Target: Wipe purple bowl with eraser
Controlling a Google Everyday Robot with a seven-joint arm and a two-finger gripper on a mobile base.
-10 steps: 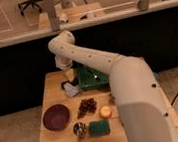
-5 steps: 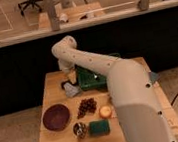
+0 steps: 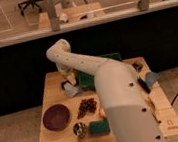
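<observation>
The purple bowl sits on the front left of the wooden table. It is round, dark and empty. A black thing near the table's right edge is the handle of a long tool. My gripper points down over the back left of the table, behind the bowl and far left of the tool. Its jaws stand open with nothing between them. My pale arm crosses the table from the front right and hides much of its right half.
A dark green tray lies just right of the gripper. A pile of dark pieces, a small metal cup and a teal-green sponge sit in front. A grey-blue cloth lies at the right edge.
The arm's upper bend has sunk slightly. The gripper has stayed over the back left of the table, and nothing on the table has moved.
</observation>
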